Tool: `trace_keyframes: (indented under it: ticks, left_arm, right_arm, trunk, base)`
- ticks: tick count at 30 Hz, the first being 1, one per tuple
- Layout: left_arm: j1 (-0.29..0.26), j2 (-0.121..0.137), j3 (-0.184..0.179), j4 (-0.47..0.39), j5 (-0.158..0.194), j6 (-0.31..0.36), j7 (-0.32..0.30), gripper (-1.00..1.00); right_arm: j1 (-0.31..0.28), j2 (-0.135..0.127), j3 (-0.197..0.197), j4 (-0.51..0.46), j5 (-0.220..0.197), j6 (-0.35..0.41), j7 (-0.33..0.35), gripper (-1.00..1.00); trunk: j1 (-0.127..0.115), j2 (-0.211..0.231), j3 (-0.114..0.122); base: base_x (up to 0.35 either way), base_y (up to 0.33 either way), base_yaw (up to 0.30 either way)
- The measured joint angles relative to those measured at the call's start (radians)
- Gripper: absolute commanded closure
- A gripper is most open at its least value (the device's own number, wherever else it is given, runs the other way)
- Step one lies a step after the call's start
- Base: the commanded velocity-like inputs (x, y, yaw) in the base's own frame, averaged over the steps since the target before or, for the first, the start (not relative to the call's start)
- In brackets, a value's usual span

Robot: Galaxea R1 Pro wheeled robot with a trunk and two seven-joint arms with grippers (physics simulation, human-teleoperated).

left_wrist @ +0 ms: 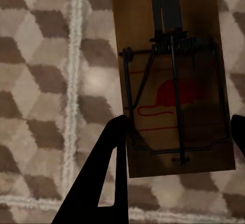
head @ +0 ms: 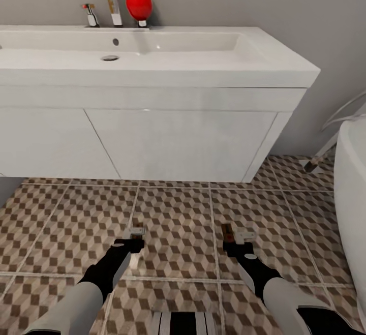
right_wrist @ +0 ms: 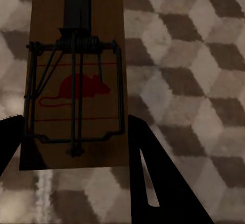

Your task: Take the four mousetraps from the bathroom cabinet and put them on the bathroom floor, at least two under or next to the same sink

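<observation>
Ahead: I'm facing a white basin unit point(head: 152, 136) filling the upper half, red bulb-shaped object point(head: 139, 3) at its back edge, nothing blocking.
Right edge: white tub point(head: 353, 182).
Floor: cube-patterned bathroom floor point(head: 178, 223) across the lower half.
Left gripper point(left_wrist: 176, 132): fingers clamped on the left mousetrap point(left_wrist: 173, 81), lower centre-left.
Right gripper point(right_wrist: 74, 132): fingers pinch the right mousetrap point(right_wrist: 76, 76), lower centre-right.

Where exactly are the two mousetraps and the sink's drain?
Left end effector's mousetrap point(left_wrist: 173, 96): left wrist view, on its red mouse print.
Right end effector's mousetrap point(right_wrist: 76, 89): right wrist view, on its red mouse print.
Sink drain point(head: 110, 58): head view, upper left.
</observation>
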Motion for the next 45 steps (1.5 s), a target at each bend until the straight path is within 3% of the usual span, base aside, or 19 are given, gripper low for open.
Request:
trace_keyframes:
  ticks: [21, 27, 32, 36, 39, 45]
  left_arm:
    - [0.0, 0.001, 0.0, -0.004, -0.002, -0.004, 0.0, 1.0]
    - [0.0, 0.003, 0.0, -0.006, -0.003, -0.059, 0.001, 1.0]
    - [0.0, 0.002, 0.0, -0.077, -0.005, -0.068, 0.003, 1.0]
    - [0.0, -0.002, 0.0, -0.152, 0.0, -0.009, 0.003, 1.0]
    - [0.0, -0.015, -0.001, -0.194, 0.0, 0.056, 0.001, 1.0]
    - [0.0, -0.069, -0.005, -0.241, -0.007, 0.083, 0.003, 1.0]
  right_arm:
    - [0.0, 0.001, -0.003, -0.001, 0.003, -0.043, 0.0, 1.0]
    - [0.0, 0.001, -0.002, -0.001, 0.002, -0.064, 0.0, 1.0]
    - [0.0, 0.0, -0.003, -0.004, 0.001, -0.058, -0.002, 1.0]
    - [-0.001, 0.002, -0.003, -0.037, -0.001, -0.023, -0.008, 1.0]
    - [-0.002, 0.026, -0.002, -0.12, -0.001, 0.042, -0.014, 1.0]
    - [-0.018, 0.045, -0.003, -0.178, -0.006, 0.08, -0.018, 1.0]
  trunk:
    - [0.009, -0.005, -0.081]
    - [0.012, -0.006, -0.104]
    - [0.014, -0.008, -0.124]
    - [0.016, -0.008, -0.139]
    - [0.017, -0.009, -0.151]
    - [0.02, -0.011, -0.174]
  base:
    - [0.0, 0.0, 0.0]
    - [0.0, 0.0, 0.0]
    - [0.0, 0.0, 0.0]
    - [0.0, 0.0, 0.0]
    - [0.0, 0.0, 0.0]
    - [0.0, 0.0, 0.0]
